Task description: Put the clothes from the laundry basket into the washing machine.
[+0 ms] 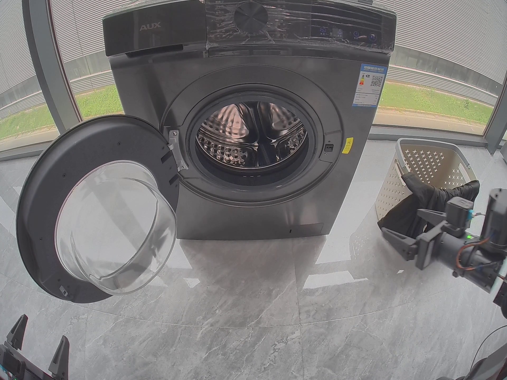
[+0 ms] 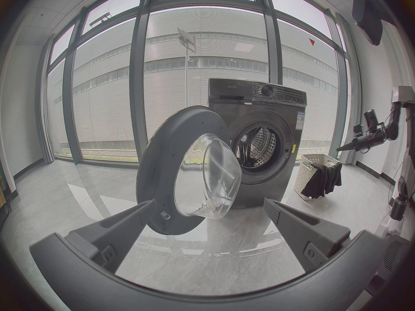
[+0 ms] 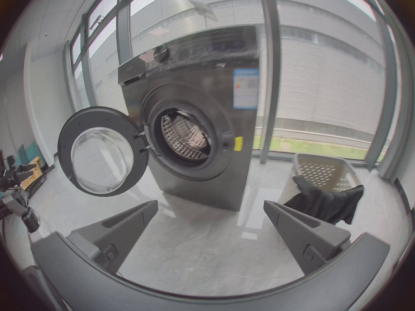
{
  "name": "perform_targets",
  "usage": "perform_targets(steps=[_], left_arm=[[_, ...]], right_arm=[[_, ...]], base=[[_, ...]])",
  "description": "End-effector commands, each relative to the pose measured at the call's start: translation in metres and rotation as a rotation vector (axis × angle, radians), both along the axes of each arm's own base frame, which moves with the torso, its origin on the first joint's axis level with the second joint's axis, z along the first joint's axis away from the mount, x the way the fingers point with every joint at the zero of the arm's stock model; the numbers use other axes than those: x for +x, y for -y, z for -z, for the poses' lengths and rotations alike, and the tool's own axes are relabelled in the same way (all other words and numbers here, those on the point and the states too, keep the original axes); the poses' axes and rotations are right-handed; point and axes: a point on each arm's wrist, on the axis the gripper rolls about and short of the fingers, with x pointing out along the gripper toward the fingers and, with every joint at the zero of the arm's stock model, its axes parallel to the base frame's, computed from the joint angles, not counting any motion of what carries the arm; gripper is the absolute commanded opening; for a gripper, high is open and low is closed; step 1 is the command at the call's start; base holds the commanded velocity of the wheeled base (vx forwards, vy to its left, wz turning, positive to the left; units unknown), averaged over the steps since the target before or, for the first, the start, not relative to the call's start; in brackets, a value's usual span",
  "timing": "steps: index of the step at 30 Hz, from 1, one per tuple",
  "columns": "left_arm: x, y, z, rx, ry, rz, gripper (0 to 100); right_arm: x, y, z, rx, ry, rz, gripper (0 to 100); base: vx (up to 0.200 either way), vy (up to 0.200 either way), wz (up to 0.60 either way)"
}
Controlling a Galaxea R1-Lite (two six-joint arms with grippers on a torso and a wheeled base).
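Right gripper [image 1: 401, 221] and left gripper [image 1: 44, 328] are held spread, empty — if the draped dark garment [image 1: 422, 193] is snagged, the laundry basket [image 1: 422, 146] could be tipped.

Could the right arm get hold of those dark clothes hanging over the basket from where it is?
Probably yes. The right hand is open and near the dark clothes draped over the laundry basket rim, with nothing between them.
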Motion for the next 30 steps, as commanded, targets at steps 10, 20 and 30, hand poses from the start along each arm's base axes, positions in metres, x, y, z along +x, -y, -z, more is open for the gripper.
perform_targets(steps=[10, 20, 30], left_arm=[[0.0, 0.0, 0.005, -0.002, 0.001, 0.0, 100], [0.0, 0.0, 0.005, 0.0, 0.001, 0.0, 100], [0.0, 0.0, 0.005, -0.002, -0.001, 0.0, 100]], right_arm=[[-0.138, 0.076, 0.01, 0.024, 0.315, 0.263, 100], [-0.192, 0.082, 0.046, 0.034, 0.32, 0.295, 100], [-0.214, 0.081, 0.082, 0.045, 0.235, 0.348, 100]], base=[[0.0, 0.0, 0.0], [0.0, 0.0, 0.0], [0.0, 0.0, 0.0]])
